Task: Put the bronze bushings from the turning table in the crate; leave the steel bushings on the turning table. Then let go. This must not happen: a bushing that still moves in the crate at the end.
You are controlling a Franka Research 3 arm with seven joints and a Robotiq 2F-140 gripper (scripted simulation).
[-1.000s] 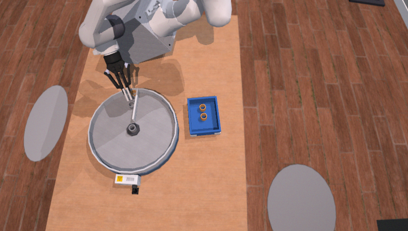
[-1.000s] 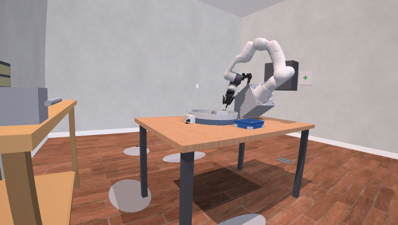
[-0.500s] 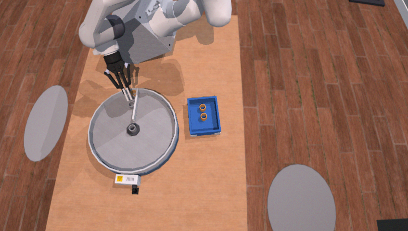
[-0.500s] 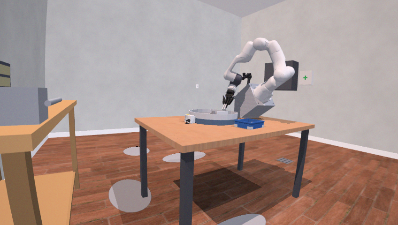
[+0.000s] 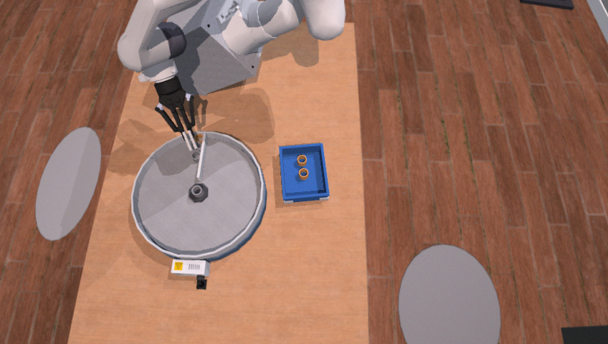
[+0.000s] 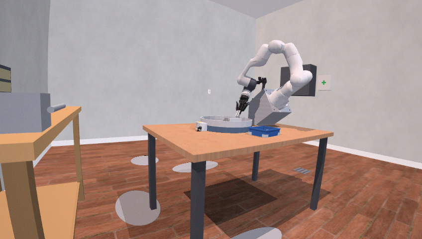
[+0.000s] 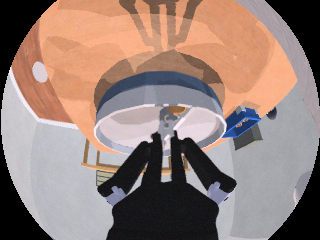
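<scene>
- Keeping the gripper clear of the vane is the first care; it is all but closed, with nothing to be seen in its grip, and its tips reach inside the rim of the turning table.
- The piece to fetch looks to be the bronze bushing, on the turning table near the rim, beside the fingers and the vane.
- A steel bushing sits right by the tips; whether they touch it I can't tell. It stays, so back off before opening, lest a finger shove it.
- Then open only as wide as the bronze one needs, come down straight over it, and close softly. If the vane crowds a finger, turn the wrist or wait for a better spot.
- Lift well above rim and vane before swinging to the crate.
- Two bronze bushings are already in there, close together; pick bare floor away from them.
- Lower till it bears on the floor, pause, let go and rise straight: dropped or nudged, a round piece could roll, and none may be moving at the end.

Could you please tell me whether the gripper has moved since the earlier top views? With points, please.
No; the black two-finger gripper (image 5: 193, 142) (image 6: 238, 113) (image 7: 166, 126) shows no visible shift against the turntable's straight white bar (image 5: 201, 158).
</scene>
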